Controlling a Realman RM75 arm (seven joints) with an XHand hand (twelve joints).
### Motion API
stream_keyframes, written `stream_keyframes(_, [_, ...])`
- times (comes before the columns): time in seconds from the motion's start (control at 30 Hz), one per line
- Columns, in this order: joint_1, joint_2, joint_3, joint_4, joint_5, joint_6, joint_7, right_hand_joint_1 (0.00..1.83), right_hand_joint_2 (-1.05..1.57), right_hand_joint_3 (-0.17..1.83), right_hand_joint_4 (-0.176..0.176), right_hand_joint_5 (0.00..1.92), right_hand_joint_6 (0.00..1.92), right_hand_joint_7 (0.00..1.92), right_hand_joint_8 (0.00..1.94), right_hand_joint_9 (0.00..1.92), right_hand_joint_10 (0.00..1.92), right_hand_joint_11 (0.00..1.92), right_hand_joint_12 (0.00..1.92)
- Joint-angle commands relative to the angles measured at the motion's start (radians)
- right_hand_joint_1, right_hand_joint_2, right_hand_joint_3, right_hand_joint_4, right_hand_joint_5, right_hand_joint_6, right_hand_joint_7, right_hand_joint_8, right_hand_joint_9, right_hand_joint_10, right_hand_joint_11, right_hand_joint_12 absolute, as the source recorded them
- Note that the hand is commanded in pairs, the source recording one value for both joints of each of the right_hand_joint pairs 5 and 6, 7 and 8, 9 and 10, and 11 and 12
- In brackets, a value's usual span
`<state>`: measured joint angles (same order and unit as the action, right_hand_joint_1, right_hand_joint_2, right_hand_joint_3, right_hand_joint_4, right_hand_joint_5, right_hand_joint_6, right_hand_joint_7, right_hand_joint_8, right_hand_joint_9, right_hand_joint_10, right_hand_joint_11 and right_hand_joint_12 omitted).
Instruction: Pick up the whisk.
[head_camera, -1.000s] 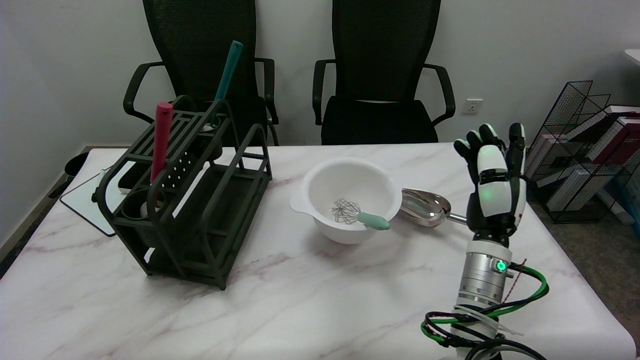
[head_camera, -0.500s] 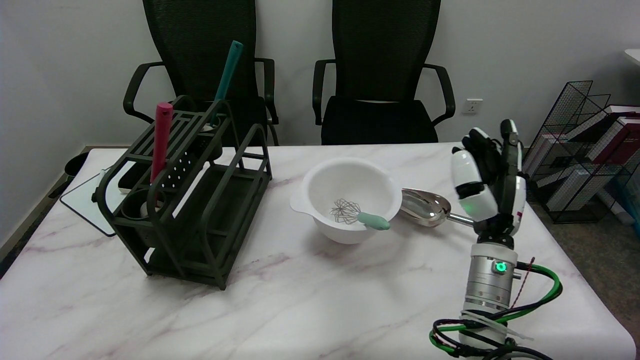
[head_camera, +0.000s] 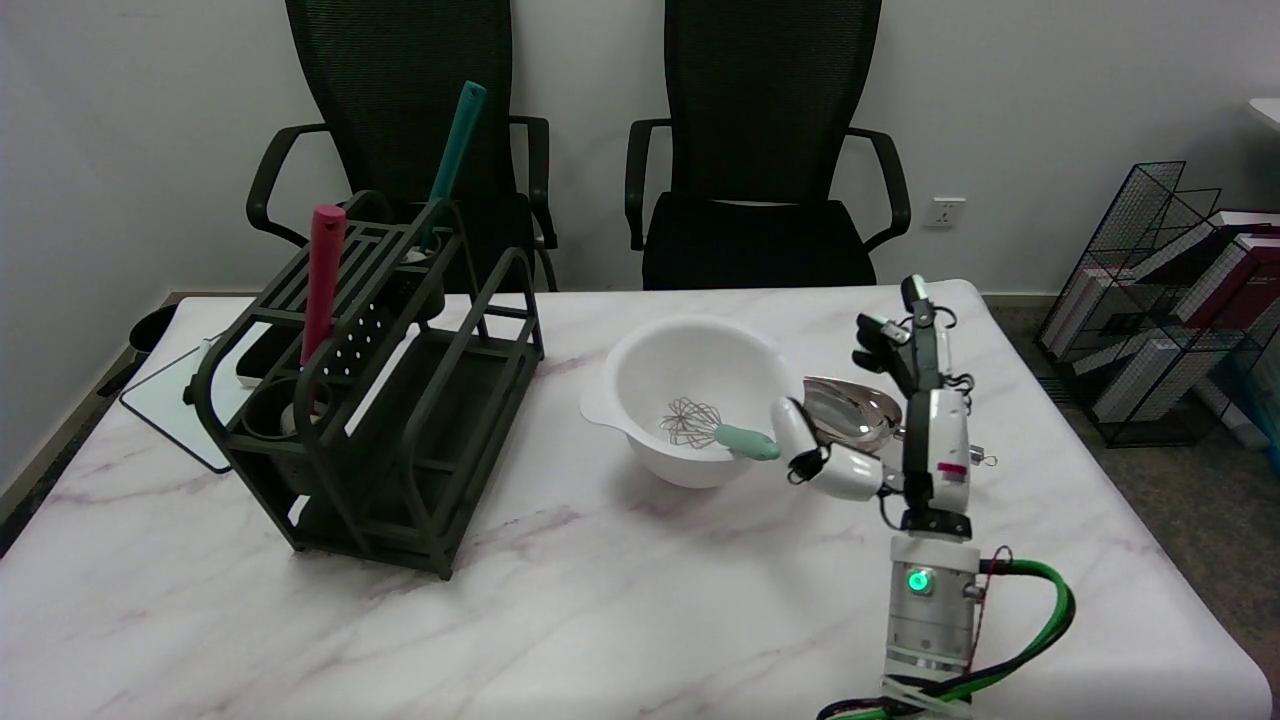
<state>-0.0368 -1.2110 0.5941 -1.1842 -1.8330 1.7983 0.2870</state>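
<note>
The whisk (head_camera: 715, 430) lies in the white bowl (head_camera: 640, 365) at the table's middle, its wire head inside and its mint-green handle resting over the bowl's front right rim. My right hand (head_camera: 900, 420) hovers just right of the bowl, turned edge-on to the camera with its fingers apart. Its thumb (head_camera: 815, 455) points left, and the tip is close to the end of the whisk handle without touching it. Nothing is in the hand.
A metal scoop (head_camera: 850, 410) lies behind my hand, right of the bowl. A dark green rack (head_camera: 380, 400) holding a red tool (head_camera: 322, 280) and a teal tool (head_camera: 452, 150) stands at the left. Two black chairs stand behind the table; a wire shelf is at far right.
My right hand has moved left toward the bowl and rolled from back-facing to edge-on, its thumb now stretched toward the whisk handle. The whisk and bowl have not moved.
</note>
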Motion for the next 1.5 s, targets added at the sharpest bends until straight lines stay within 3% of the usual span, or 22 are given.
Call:
stream_keyframes(0.03, [0.006, -0.175, -0.021, 0.262, -0.139, 0.052, -0.222, 0.82, 0.23, 1.00, 0.000, 0.06, 0.06, 0.48, 0.48, 0.52, 0.52, 0.61, 0.61])
stream_keyframes(0.87, [0.079, -0.212, -0.018, 0.415, -0.138, 0.000, -0.003, 0.78, 0.30, 0.90, 0.000, 0.01, 0.01, 0.48, 0.48, 0.52, 0.52, 0.58, 0.58])
stream_keyframes(1.5, [0.179, -0.215, -0.020, 0.482, -0.105, -0.092, 0.030, 0.72, 0.46, 0.79, 0.000, 0.00, 0.00, 0.49, 0.49, 0.52, 0.52, 0.54, 0.54])
